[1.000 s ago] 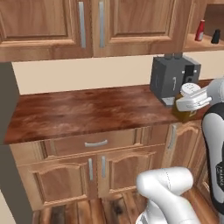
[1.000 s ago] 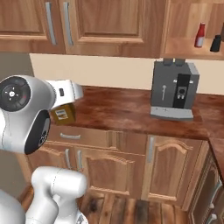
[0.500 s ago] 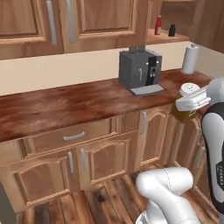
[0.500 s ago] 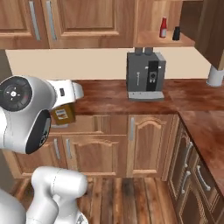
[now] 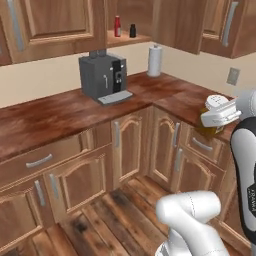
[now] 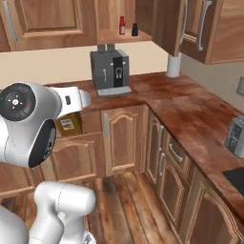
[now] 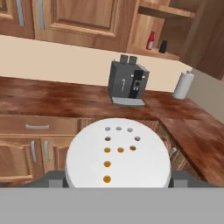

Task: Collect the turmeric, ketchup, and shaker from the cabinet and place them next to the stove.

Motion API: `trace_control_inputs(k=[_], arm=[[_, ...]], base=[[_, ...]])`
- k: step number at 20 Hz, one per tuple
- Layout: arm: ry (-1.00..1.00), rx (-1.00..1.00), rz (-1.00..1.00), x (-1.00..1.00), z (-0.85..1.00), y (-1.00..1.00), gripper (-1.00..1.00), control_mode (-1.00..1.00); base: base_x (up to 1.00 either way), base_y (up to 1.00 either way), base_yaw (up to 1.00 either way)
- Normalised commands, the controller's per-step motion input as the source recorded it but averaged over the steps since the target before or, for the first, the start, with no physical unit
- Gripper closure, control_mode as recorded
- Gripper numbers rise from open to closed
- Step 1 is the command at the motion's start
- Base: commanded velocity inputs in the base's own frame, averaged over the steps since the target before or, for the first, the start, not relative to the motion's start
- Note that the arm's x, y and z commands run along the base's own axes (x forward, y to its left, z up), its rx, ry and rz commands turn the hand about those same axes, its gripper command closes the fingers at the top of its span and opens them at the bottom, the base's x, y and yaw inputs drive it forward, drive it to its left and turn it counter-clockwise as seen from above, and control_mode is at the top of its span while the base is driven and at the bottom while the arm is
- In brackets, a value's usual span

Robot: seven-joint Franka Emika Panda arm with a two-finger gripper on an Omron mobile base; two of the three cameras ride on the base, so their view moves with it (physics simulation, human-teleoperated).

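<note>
My gripper (image 5: 216, 119) is shut on the turmeric (image 5: 216, 102), a squat amber jar with a white perforated lid (image 7: 118, 153), held in the air in front of the base cabinets. The amber body of the turmeric (image 6: 70, 125) shows under the hand. Far off, the ketchup (image 5: 117, 26) and the dark shaker (image 5: 133, 31) stand side by side on the open cabinet's shelf (image 5: 125, 40), above the coffee machine. The ketchup (image 7: 151, 40) and shaker (image 7: 162, 46) are upright. A black corner of the stove (image 6: 235, 179) lies at the far right.
A grey coffee machine (image 5: 102, 77) and a paper towel roll (image 5: 155, 61) stand on the L-shaped wooden counter (image 5: 50, 117). A steel toaster (image 6: 234, 137) sits on the right run of counter, before the stove. Wooden floor lies below the base cabinets.
The whole picture has swung: the base moved, so the coffee machine and shelf slid left and the corner counter came into view. The jar stays held in the gripper.
</note>
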Motion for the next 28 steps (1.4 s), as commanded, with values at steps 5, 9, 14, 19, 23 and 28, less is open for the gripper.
trace_control_inputs(k=[5, 9, 14, 19, 23, 28], arm=[[0.00, 0.00, 0.00, 0.00, 0.00, 0.00, 1.00, 1.00], [0.00, 0.00, 0.00, 0.00, 0.00, 0.00, 1.00, 1.00], [0.00, 0.00, 0.00, 0.00, 0.00, 0.00, 1.00, 1.00], [0.00, 0.00, 0.00, 0.00, 0.00, 0.00, 1.00, 1.00], [0.00, 0.00, 0.00, 0.00, 0.00, 0.00, 1.00, 1.00], [0.00, 0.00, 0.00, 0.00, 0.00, 0.00, 1.00, 1.00]], base=[[-0.59, 0.02, -0.47], [-0.58, 0.00, -0.45], [-0.29, -0.10, -0.40], [-0.01, -0.29, -0.34], [0.00, -0.40, -0.31], [-0.03, -0.55, -0.30]])
